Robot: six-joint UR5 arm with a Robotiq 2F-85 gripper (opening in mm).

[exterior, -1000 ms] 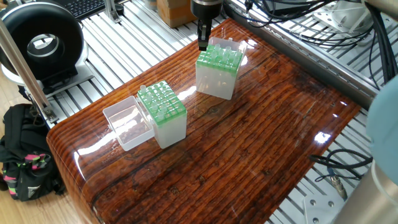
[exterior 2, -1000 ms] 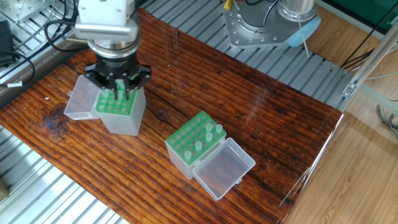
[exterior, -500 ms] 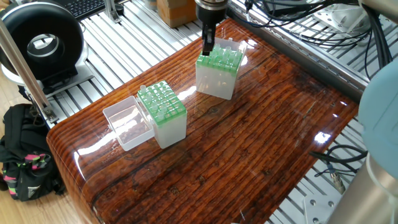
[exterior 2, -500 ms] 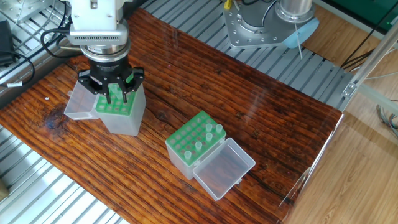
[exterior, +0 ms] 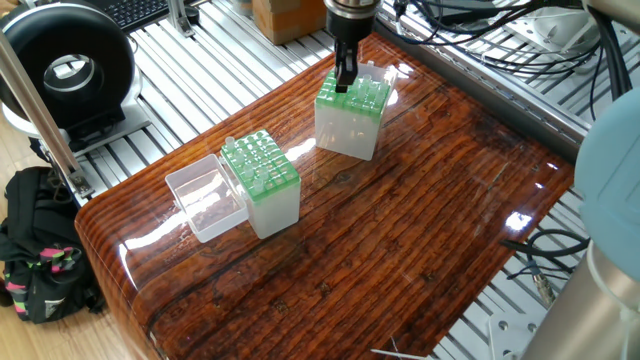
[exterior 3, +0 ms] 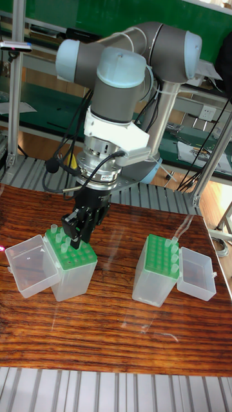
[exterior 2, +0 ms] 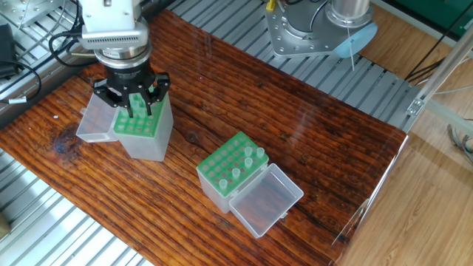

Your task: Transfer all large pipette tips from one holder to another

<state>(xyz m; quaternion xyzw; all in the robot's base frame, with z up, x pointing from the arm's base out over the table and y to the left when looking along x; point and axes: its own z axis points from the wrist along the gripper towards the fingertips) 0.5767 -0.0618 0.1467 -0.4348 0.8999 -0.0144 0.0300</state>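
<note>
Gripper [exterior 2: 134,109] poised directly over the green grid of one holder [exterior 2: 143,137], fingers pointing down and set a narrow gap apart; nothing can be made out between them, and whether a tip is pinched cannot be told. The step in hand is judged to be the picking of a tip from this holder. For a clean pick, the fingers should be centred over a single tip, lowered straight along its axis, and closed only on the wide collar; the lift should be kept vertical until the point has cleared the grid, so that neighbouring tips are not dragged or tilted. The open lid [exterior 2: 94,122] beside the holder should be avoided.

Tips [exterior 3: 57,236] are seen as slender, translucent whitish cones, standing upright with wide tops just above the grid along one edge of this holder. Several more tips [exterior 2: 248,158] stand in the second holder [exterior 2: 229,174], well apart on the table [exterior 2: 310,133], its clear lid [exterior 2: 266,198] lying open alongside.
</note>
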